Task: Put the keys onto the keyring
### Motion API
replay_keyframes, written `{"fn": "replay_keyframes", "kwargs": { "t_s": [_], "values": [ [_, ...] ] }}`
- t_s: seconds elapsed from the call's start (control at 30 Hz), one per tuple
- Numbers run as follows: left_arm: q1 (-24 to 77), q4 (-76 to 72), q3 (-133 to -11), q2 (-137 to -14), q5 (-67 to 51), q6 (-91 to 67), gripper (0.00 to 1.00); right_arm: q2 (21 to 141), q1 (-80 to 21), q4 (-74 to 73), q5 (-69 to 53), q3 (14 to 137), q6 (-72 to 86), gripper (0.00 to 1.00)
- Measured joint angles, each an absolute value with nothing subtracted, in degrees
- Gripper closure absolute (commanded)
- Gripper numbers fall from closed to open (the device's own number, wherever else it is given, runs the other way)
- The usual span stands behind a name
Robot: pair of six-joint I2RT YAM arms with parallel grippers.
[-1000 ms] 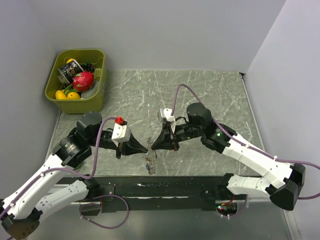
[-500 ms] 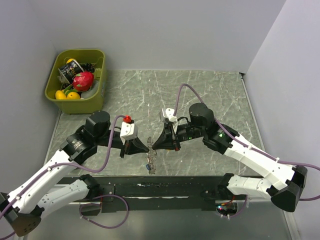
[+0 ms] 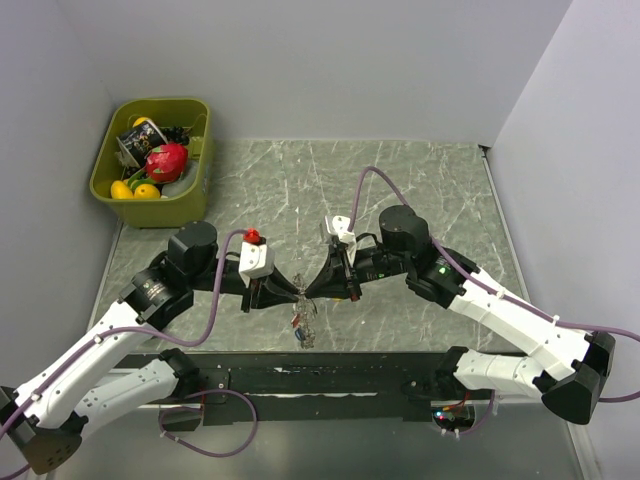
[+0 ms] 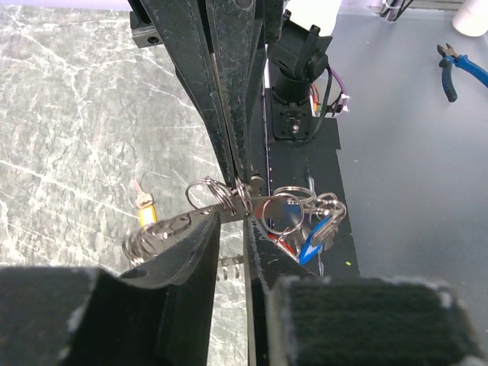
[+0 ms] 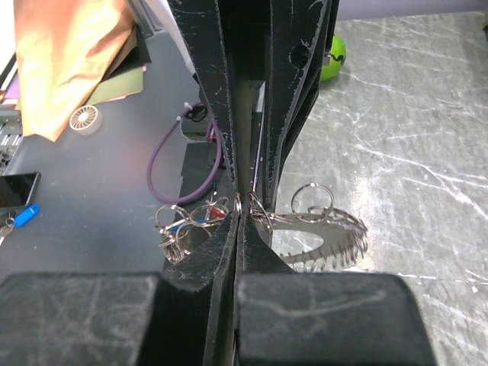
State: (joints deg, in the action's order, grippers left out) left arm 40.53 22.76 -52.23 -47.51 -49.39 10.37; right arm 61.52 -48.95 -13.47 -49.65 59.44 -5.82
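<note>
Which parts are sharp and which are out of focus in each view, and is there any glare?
Top view: even light, all sharp, soft shadows on the table. Left wrist: left fingers dark and blurred, keyring sharp with glints. Right wrist: right fingers blurred too, keyring glinting.

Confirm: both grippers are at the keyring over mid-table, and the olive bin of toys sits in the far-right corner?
Not quite. The olive bin sits in the far-left corner, as the top external view shows. The rest holds: the left gripper and right gripper meet tip to tip, at the keyring over mid-table.
</note>
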Motion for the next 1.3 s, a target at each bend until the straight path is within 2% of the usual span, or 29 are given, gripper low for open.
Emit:
{"fn": "replay_keyframes", "kwargs": {
  "t_s": [0.17,0.4,0.9,1.3],
  "values": [
    [40.5,22.1,-52.2,-47.5,-49.1,9.7,0.62,61.5,-48.9,-13.3,-49.7,59.4,-5.8,1.00],
    [40.5,21.8,-52.2,-47.4,-48.7,9.4,0.62,61.5,-48.9,-13.2,-50.3,59.4,-5.8,1.00],
    [40.5,22.9,-53.8,-41.9,-45.3,10.9,0.55,61.5,-48.9,-13.2,-50.2,59.4,-5.8,1.00],
    [40.5,17.1,-54.0,-43.6,-49.2,7.8,0.57,61.5,-48.9,-13.2,-50.2,59.4,-5.8,1.00]
  ]
}}
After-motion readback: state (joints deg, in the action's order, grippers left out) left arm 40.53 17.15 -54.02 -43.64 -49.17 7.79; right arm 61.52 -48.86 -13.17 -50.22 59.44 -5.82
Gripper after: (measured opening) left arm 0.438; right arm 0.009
